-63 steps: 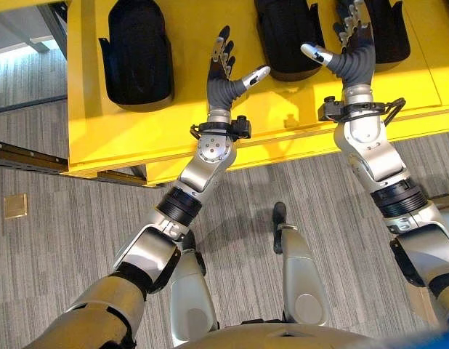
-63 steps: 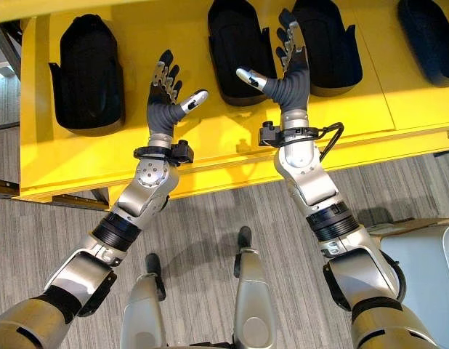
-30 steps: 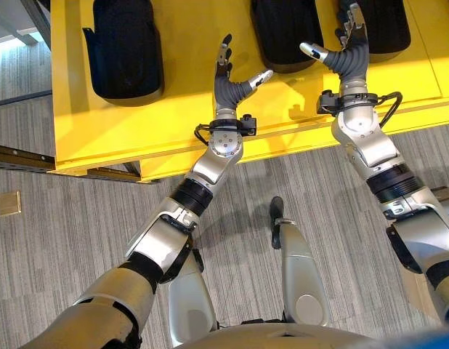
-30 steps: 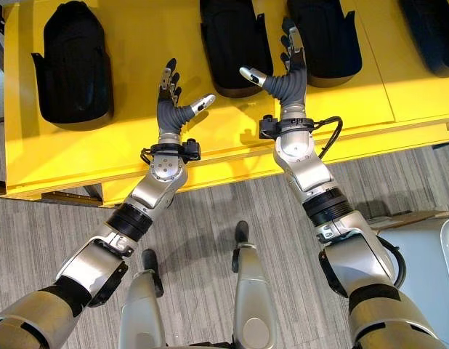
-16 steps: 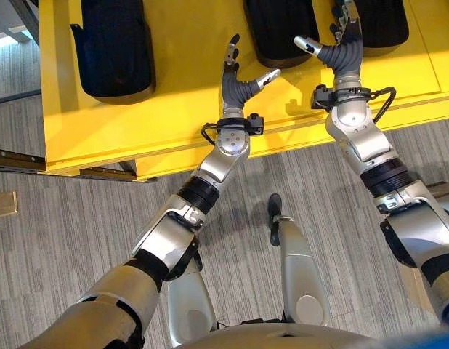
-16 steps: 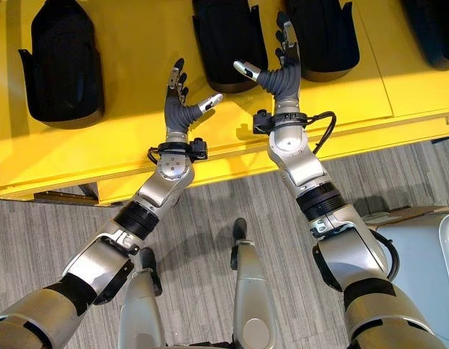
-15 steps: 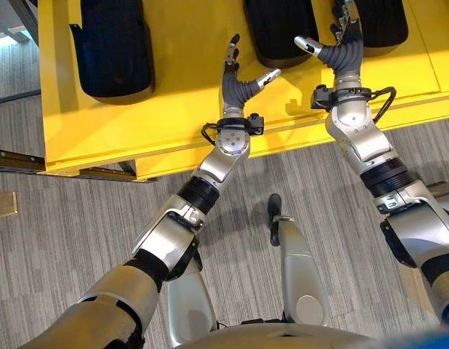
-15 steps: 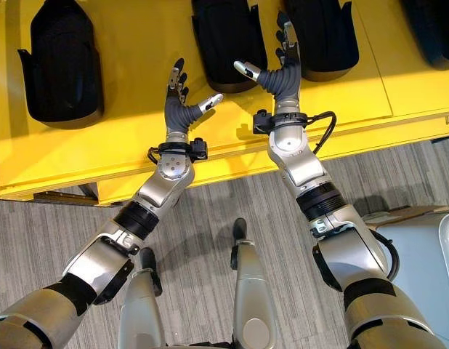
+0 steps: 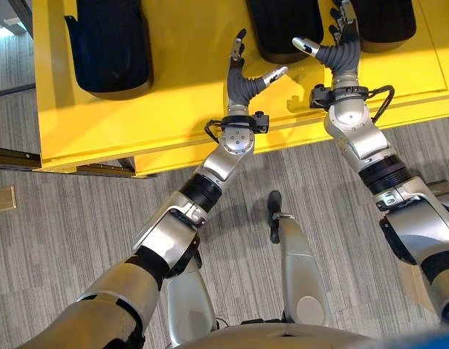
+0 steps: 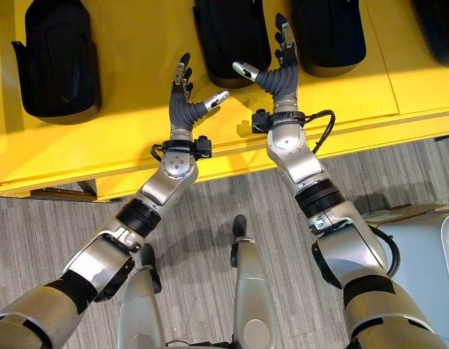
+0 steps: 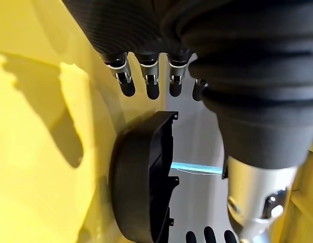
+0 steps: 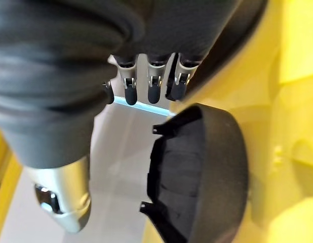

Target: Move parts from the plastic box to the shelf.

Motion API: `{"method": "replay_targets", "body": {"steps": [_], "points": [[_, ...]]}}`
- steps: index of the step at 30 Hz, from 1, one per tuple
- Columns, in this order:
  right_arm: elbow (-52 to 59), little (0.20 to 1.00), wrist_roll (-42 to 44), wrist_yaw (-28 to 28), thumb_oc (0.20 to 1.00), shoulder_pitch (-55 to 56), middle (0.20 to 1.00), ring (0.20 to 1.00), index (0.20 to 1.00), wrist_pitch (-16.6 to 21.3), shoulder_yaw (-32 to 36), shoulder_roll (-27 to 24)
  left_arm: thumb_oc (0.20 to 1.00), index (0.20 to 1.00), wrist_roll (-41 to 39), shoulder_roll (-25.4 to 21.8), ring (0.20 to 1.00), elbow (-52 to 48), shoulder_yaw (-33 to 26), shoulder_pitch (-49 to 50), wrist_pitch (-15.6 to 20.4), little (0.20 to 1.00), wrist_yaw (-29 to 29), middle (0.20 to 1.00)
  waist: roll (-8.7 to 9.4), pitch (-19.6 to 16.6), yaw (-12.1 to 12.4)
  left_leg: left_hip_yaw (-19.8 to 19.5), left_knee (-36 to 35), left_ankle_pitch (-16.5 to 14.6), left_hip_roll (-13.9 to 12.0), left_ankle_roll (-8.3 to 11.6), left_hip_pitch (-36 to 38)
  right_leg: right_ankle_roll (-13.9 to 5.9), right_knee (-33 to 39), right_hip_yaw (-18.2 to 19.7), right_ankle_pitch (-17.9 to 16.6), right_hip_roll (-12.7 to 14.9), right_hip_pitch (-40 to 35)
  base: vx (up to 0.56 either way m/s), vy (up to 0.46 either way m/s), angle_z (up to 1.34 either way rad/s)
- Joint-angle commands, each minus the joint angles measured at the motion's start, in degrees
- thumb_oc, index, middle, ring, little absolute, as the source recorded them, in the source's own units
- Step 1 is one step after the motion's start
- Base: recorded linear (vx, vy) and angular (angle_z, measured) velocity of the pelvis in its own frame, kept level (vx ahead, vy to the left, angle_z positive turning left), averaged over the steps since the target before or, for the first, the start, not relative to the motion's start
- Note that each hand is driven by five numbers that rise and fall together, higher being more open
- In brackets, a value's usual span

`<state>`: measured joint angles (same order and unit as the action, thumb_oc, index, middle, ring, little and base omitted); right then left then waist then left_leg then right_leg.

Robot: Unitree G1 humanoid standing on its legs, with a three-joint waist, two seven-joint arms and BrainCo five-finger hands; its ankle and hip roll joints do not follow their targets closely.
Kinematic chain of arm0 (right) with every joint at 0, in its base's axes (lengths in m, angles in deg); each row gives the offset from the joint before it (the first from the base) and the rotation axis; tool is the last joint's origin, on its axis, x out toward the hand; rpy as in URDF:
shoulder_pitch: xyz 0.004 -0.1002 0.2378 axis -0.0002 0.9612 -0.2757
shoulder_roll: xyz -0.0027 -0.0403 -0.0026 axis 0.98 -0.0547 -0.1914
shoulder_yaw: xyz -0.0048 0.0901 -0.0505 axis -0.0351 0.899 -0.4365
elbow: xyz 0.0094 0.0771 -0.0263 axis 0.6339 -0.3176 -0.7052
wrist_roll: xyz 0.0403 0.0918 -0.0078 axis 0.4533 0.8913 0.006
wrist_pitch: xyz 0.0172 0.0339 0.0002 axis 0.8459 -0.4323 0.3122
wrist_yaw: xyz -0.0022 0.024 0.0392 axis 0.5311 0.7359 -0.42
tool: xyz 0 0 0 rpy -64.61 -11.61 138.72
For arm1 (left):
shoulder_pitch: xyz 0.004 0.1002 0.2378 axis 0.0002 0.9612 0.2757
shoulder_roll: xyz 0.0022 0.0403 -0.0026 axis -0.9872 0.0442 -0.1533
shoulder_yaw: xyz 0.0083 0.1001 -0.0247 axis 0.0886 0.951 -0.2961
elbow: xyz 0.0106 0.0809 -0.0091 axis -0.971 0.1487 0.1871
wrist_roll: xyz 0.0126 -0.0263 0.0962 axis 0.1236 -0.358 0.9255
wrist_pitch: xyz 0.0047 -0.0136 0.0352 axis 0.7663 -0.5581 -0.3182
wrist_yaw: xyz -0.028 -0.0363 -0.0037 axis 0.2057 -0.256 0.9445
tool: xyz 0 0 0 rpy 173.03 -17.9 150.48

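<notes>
Several black moulded parts lie on the yellow shelf (image 9: 174, 109): one at the left (image 9: 108, 43), one in the middle (image 9: 282, 25), one at the right (image 9: 384, 14). My left hand (image 9: 243, 80) is open over the shelf, just left of the middle part, thumb pointing toward it. At that part's right side, my right hand (image 9: 339, 47) is open too, fingers straight. Neither hand holds anything. The left wrist view shows straight fingers (image 11: 146, 81) above the black part (image 11: 141, 187). Past the right hand's fingers (image 12: 151, 81) lies the same part (image 12: 207, 172).
The shelf's front edge (image 9: 210, 149) runs just under both wrists, with grey striped floor below it. A further black part (image 10: 439, 14) lies at the far right. A pale grey box corner (image 10: 428, 247) stands at the lower right. A brass floor plate (image 9: 3, 198) is at the left.
The camera has shifted a little. Both hands have drawn slightly closer to the middle black part, the left one more, and both stay open.
</notes>
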<state>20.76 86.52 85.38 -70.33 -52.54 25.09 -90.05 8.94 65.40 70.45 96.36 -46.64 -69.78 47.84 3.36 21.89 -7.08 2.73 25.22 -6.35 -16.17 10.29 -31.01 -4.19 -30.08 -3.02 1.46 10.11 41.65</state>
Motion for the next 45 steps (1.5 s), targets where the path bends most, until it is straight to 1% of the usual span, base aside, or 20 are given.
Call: {"method": "replay_targets", "body": {"steps": [1, 13, 23, 37, 41, 42, 45], "points": [[-1.02, 1.000, 0.29, 0.64, 1.000, -5.71, 1.000, 1.000, 1.000, 3.14, 1.34, 2.36, 1.000, 1.000, 1.53, 1.24, 1.000, 2.14, 0.41, -6.13, 2.04, 1.000, -0.63, 1.000, 0.35, -0.32, -0.17, -0.50, -3.04, 7.69, -1.60, -3.02, -4.46, -1.01, -3.07, -1.01, 2.25, 0.30, -2.44, 0.00, 0.000, 0.00], [-6.87, 1.000, 2.10, 0.67, 1.000, -9.28, 1.000, 1.000, 1.000, 3.25, -0.20, 3.74, 1.000, 1.000, 1.21, 1.34, 1.000, 4.18, 0.65, -7.93, 2.09, 1.000, -1.27, 1.000, 0.54, -0.23, 0.38, -1.37, -3.80, 8.59, -1.72, -2.74, -5.91, -0.76, -4.26, -1.77, 2.84, 0.07, -0.91, 0.01, -0.015, 0.02], [-9.23, 1.000, 2.43, 1.10, 1.000, -12.20, 1.000, 1.000, 1.000, 3.28, -0.71, 3.85, 1.000, 1.000, 0.99, 1.40, 1.000, 5.52, 0.74, -9.50, 1.98, 1.000, -1.50, 1.000, 0.65, -0.08, 0.44, -1.61, -4.43, 8.89, -1.80, -2.70, -5.93, -0.56, -5.04, -1.99, 3.49, -0.18, -0.27, 0.00, -0.004, 0.00], [-14.30, 1.000, 1.87, 0.45, 1.000, -15.66, 1.000, 1.000, 1.000, 2.11, -3.41, 4.36, 1.000, 1.000, 0.71, 2.00, 1.000, 8.58, 1.70, -12.65, 1.41, 1.000, -1.04, 1.000, 0.80, -0.27, 0.44, -2.13, -4.60, 9.08, -1.73, -2.64, -6.60, -0.45, -5.73, -2.31, 3.87, -0.33, 0.47, 0.00, 0.000, 0.00], [-18.87, 1.000, 0.71, 0.05, 1.000, -17.88, 1.000, 1.000, 1.000, 1.01, -5.42, 5.19, 1.000, 1.000, 0.45, 2.71, 1.000, 10.13, 2.46, -13.85, 1.27, 1.000, -0.98, 1.000, 0.87, -0.35, 0.55, -2.36, -4.58, 9.17, -1.51, -2.64, -6.96, -0.43, -6.03, -2.47, 3.88, -0.34, 0.68, 0.02, -0.002, 0.00], [-19.77, 1.000, 0.49, -0.09, 1.000, -18.28, 1.000, 1.000, 1.000, 0.68, -5.90, 5.33, 1.000, 1.000, 0.37, 2.91, 1.000, 10.48, 2.69, -13.98, 1.16, 1.000, -0.84, 1.000, 0.91, -0.59, 0.51, -2.59, -4.18, 7.58, -1.41, -2.23, -6.45, -0.86, -6.65, -2.24, 5.39, -0.28, 0.21, 0.08, -0.006, 0.02], [-23.10, 1.000, -0.02, -0.79, 1.000, -20.04, 1.000, 1.000, 1.000, -0.07, -7.60, 6.03, 1.000, 1.000, 0.29, 3.21, 1.000, 11.10, 3.19, -14.27, 1.10, 1.000, -0.49, 1.000, 0.95, -0.61, 0.65, -2.85, -4.00, 7.55, -1.36, -2.26, -6.73, -0.86, -6.72, -2.35, 5.28, -0.25, 0.37, 0.00, 0.002, 0.04]]}}
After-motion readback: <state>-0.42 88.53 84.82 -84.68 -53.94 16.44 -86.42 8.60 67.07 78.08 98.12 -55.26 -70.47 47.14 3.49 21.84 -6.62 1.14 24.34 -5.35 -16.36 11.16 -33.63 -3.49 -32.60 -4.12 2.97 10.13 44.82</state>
